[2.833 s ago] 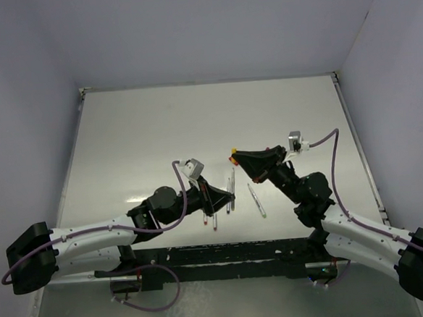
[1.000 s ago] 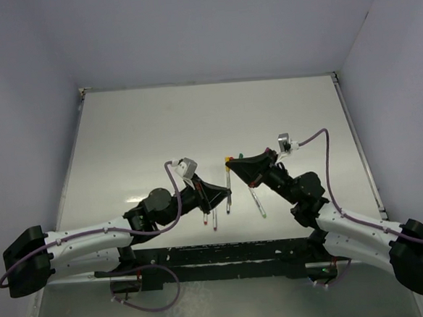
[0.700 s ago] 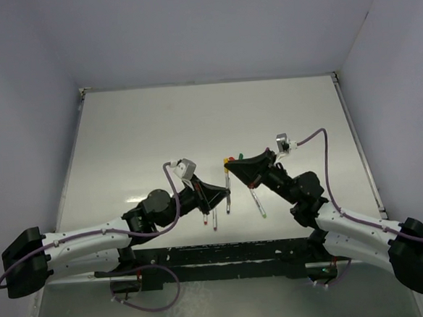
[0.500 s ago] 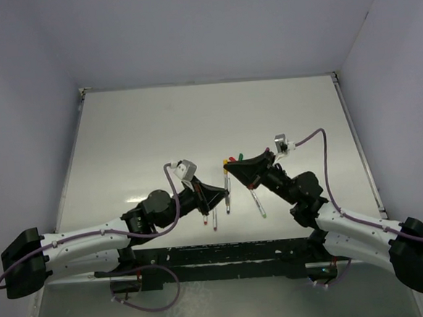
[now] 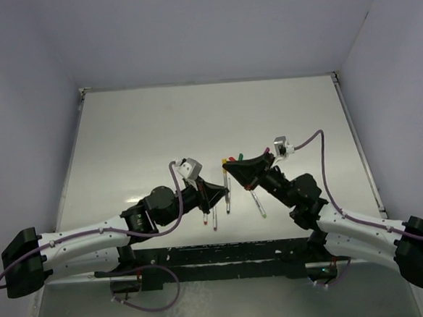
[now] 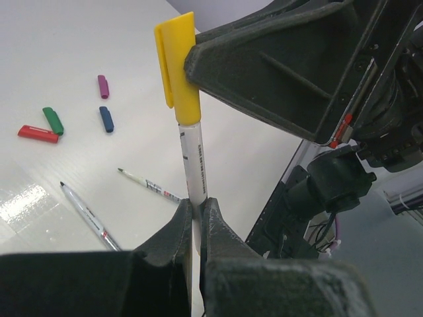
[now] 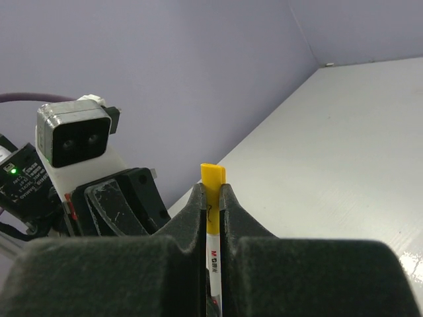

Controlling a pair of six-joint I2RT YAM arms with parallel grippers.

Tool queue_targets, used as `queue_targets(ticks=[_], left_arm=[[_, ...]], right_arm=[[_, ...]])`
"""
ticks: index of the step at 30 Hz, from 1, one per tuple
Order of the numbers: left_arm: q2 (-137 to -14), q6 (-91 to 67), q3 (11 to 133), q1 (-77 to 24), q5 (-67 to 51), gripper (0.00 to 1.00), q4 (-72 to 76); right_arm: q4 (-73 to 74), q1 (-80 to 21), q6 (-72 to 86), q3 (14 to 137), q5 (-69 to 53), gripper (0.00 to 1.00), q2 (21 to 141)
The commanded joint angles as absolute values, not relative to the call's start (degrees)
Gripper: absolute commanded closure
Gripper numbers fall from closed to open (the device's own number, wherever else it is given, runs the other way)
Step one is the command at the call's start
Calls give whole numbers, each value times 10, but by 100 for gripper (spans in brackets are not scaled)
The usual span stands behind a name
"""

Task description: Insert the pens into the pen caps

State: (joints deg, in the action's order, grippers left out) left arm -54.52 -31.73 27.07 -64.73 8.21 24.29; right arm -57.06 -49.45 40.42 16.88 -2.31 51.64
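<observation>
My left gripper (image 6: 195,206) is shut on the pale barrel of a pen (image 6: 193,155) and holds it upright above the table. My right gripper (image 7: 211,193) is shut on the yellow cap (image 7: 212,177), which sits over the top end of that pen (image 7: 214,259). In the left wrist view the yellow cap (image 6: 177,66) sits against the right fingers (image 6: 277,72). In the top view the two grippers, left (image 5: 225,192) and right (image 5: 227,167), meet at mid-table with the pen (image 5: 228,183) between them.
Red (image 6: 38,134), green (image 6: 52,120), blue (image 6: 106,119) and purple (image 6: 103,86) caps lie loose on the white table (image 5: 159,133). Other pens lie near the front: a green-tipped one (image 5: 257,202), a red-tipped one (image 5: 204,217), another (image 5: 214,220). Walls enclose the table.
My right gripper has carried the yellow cap left and down onto the top of the pen in my left gripper. The left arm has shifted slightly.
</observation>
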Motion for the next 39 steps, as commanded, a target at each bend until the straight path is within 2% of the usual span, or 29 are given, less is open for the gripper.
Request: queue_targets(ticks=[1,29,36,39], left_arm=[[-527,-279,352,-642,129,100,397],[-476,-220,362,-641,187,100,354],[-472,-231,361,-642,200,100,282],[-474,-244,353,-642,204,100,253]], right_arm=[[-441,-539,372,163,-41,100,533],[-369,-622,341,201,51,100,589],[-338,-623,334,228,84,100,566],[-297,-623,316,264,104,82,557]])
